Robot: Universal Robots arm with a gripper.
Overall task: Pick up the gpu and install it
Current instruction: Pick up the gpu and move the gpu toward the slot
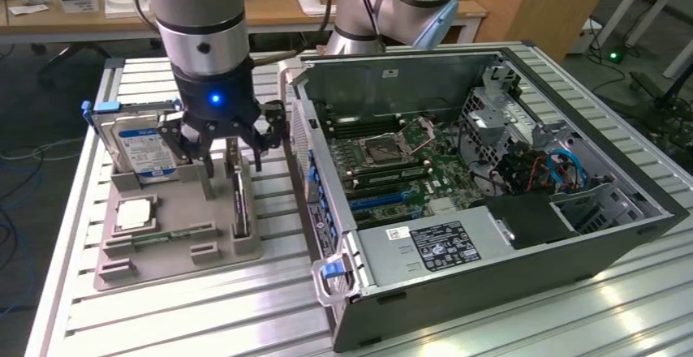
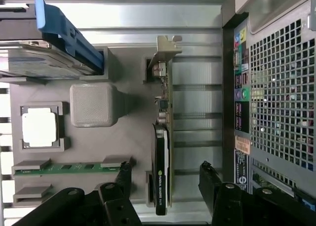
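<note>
Above the grey parts holder (image 1: 174, 247) on the slatted metal table (image 1: 217, 316), my arm's gripper (image 1: 222, 159) hangs with its jaws spread wide, one finger on each side of the gpu (image 1: 239, 204) and neither touching it. The gpu stands on edge in its slot in the holder, between the upright hard drive (image 1: 141, 150) with the blue label and the opened computer case (image 1: 606, 235) on the exterior view's right. A memory stick (image 1: 174, 234) and a processor chip (image 1: 132, 212) lie in their own pockets of the holder.
</note>
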